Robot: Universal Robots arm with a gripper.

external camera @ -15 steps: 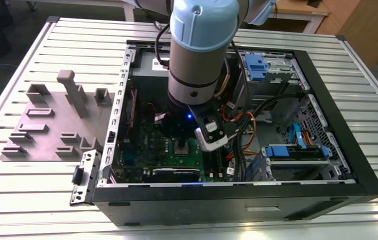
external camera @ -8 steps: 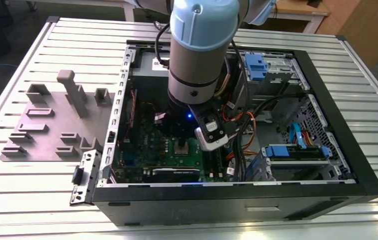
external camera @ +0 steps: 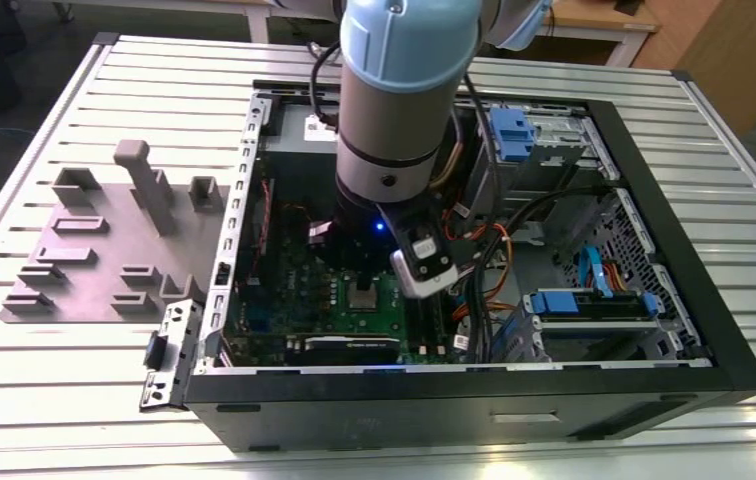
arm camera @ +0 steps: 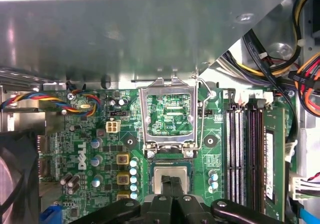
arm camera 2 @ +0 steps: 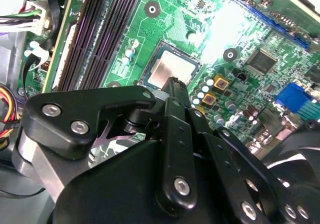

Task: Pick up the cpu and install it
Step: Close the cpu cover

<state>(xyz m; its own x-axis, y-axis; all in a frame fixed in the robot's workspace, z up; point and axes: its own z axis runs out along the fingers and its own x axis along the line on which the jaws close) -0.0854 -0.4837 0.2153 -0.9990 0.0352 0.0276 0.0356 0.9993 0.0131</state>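
Observation:
The cpu point(arm camera: 170, 173) is a pale silver square lying flat in its socket on the green circuit board point(arm camera: 100, 134). It also shows in the second wrist view as the cpu point(arm camera 2: 170, 66) and in the exterior view as the cpu point(external camera: 366, 296). My gripper point(arm camera: 170, 182) is shut, its black fingertips pressed together right over the chip's edge; the same gripper point(arm camera 2: 174, 82) has nothing between its fingers. The silver bracket frame point(arm camera: 168, 90) stands swung up beside the socket, with its wire lever raised. The arm point(external camera: 398, 120) reaches down into the open computer case.
Memory slots point(arm camera: 245, 149) run beside the socket, with bundled cables point(arm camera: 300, 69) past them. A black fan point(arm camera: 15, 179) sits on the other side. The case walls point(external camera: 485, 400) enclose the work area. A grey fixture plate with upright blocks point(external camera: 98, 260) lies at the exterior view's left.

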